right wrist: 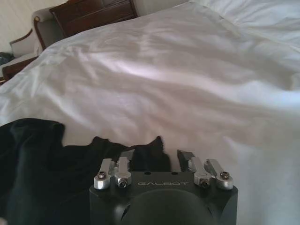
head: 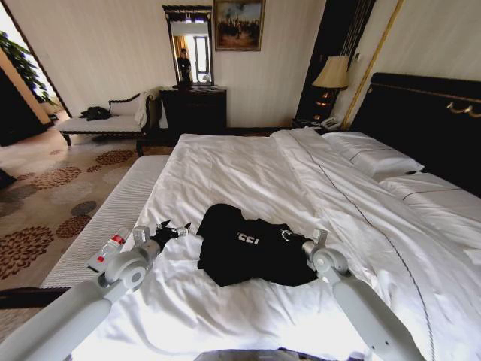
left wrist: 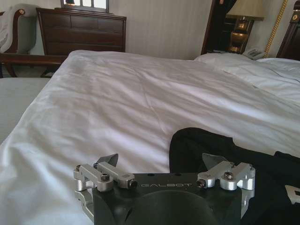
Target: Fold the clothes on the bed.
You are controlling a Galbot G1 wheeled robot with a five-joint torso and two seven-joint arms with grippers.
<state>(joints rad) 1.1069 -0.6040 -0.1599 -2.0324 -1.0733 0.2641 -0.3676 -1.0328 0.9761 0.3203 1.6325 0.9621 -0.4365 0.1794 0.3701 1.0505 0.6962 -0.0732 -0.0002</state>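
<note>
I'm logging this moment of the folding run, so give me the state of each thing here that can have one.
black top: crumpled, not folded, lying on the duvet.
left gripper: open, at the top's left edge, holding nothing.
right gripper: open, over the top's right edge, gripping nothing.
duvet: spread over the bed, lightly wrinkled.
bedside lamp: off.

"GALBOT" stands in pale letters on the black body of the left end effector (left wrist: pixel 161 169) and again on the right end effector (right wrist: pixel 155 161). White lettering on the black top (head: pixel 252 252) is partly folded under, unreadable.
</note>
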